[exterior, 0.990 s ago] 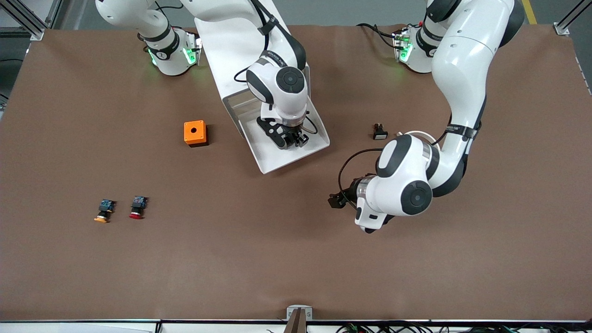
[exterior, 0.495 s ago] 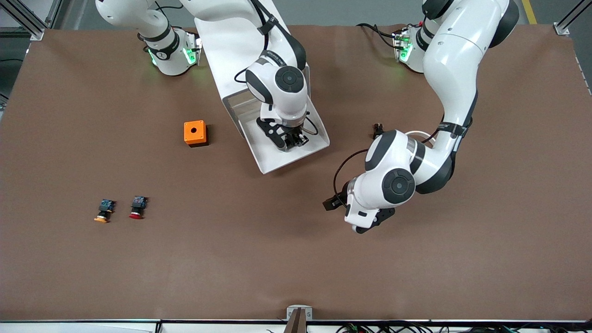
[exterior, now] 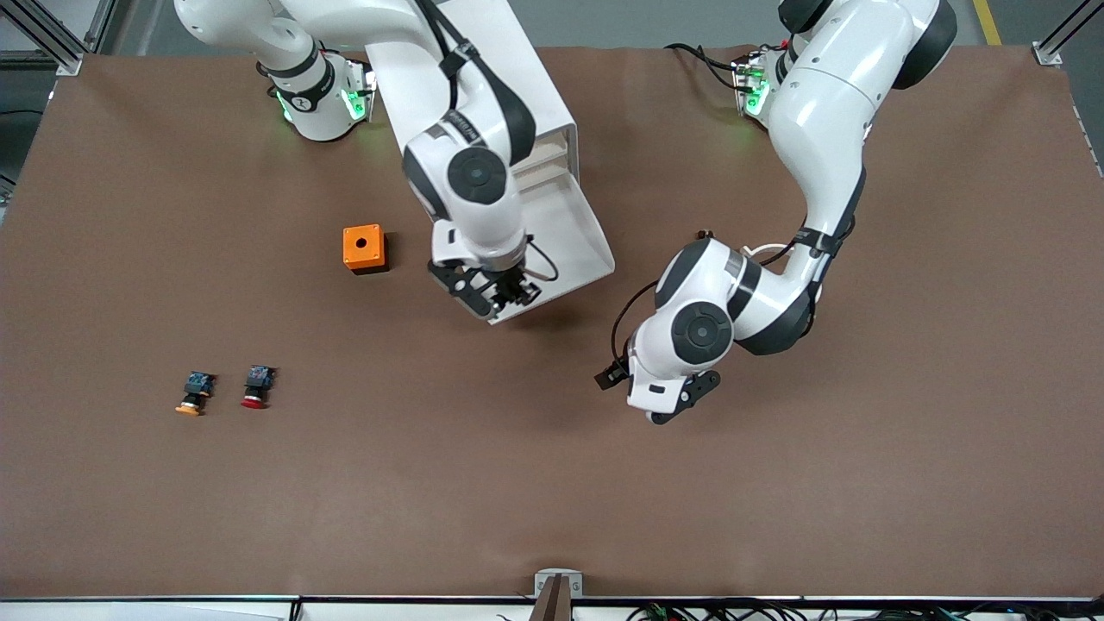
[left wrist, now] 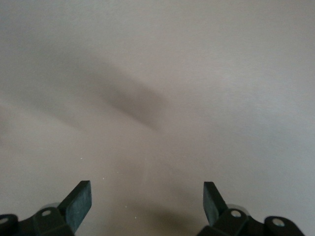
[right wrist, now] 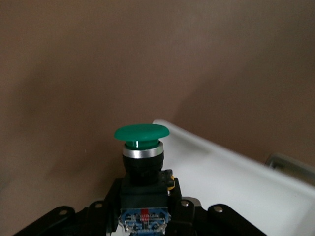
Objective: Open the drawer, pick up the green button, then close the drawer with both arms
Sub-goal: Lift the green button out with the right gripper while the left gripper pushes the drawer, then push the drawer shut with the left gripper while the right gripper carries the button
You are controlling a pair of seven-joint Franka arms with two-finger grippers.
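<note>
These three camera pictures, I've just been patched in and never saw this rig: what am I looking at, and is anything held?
Two white robot arms work at a brown table. The wide picture looks down from across the table; the other two come from cameras on the wrists.

The right gripper, over the front edge of the pulled-out white drawer, has its jaws shut on the green button, as its wrist picture shows. The left gripper hangs over bare table with jaws open, holding nothing.

On the table lie an orange box beside the drawer, and an orange-capped button and a red-capped button nearer the front camera, toward the right arm's end.
</note>
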